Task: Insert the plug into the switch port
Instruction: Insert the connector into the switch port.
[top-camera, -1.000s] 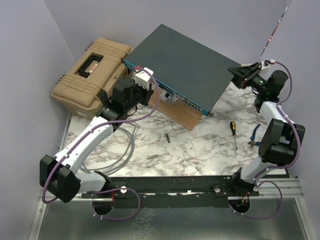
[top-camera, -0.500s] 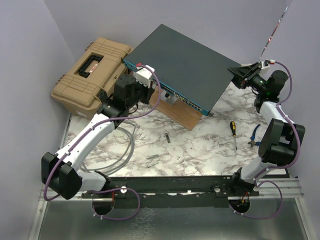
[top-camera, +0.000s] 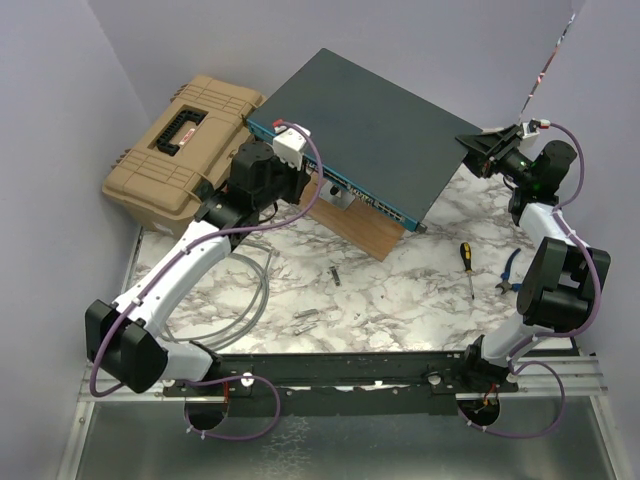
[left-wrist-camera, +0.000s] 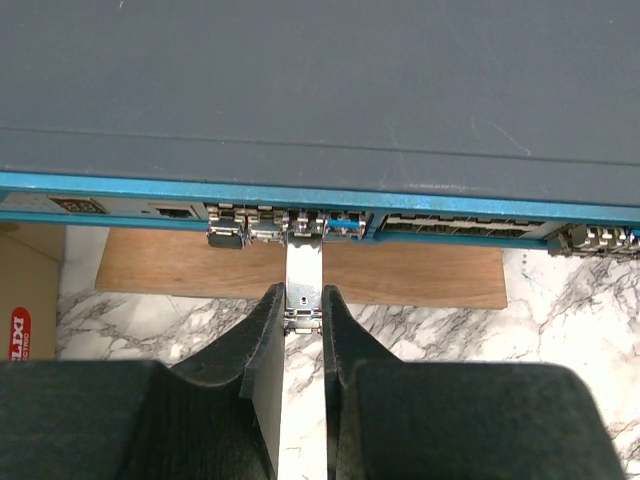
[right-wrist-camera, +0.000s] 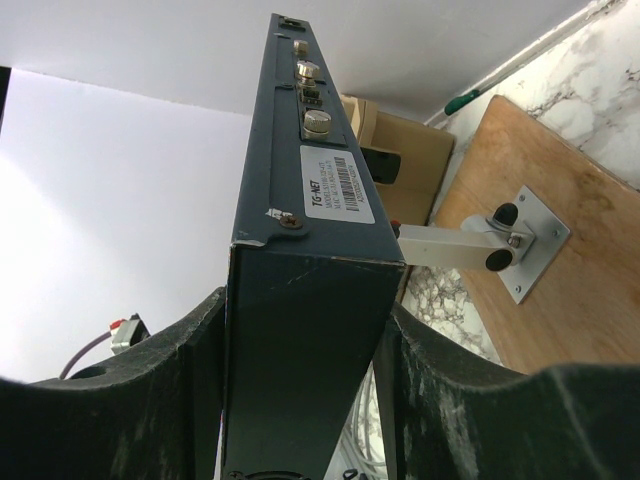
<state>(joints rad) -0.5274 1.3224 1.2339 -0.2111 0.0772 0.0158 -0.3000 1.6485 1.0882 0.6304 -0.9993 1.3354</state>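
The switch (top-camera: 370, 125) is a flat dark grey-teal box propped at a tilt, its blue face (left-wrist-camera: 300, 195) with a row of sockets towards the left arm. My left gripper (left-wrist-camera: 303, 320) is shut on a silver metal plug (left-wrist-camera: 304, 275), whose front end reaches the sockets at the middle of the blue face; how deep it sits is hidden. In the top view the left gripper (top-camera: 295, 165) is at the switch's front edge. My right gripper (right-wrist-camera: 300, 330) is shut on the switch's far corner (right-wrist-camera: 300, 340); it also shows in the top view (top-camera: 478, 152).
A tan toolbox (top-camera: 185, 145) stands at the back left. A wooden board (top-camera: 355, 228) with a metal bracket (right-wrist-camera: 520, 240) lies under the switch. A screwdriver (top-camera: 466, 265) and pliers (top-camera: 508, 272) lie at the right. A grey cable coil (top-camera: 250, 295) lies near the left arm.
My left gripper has moved up and slightly right towards the switch's blue face, carrying the plug. The right gripper and the switch have not moved.
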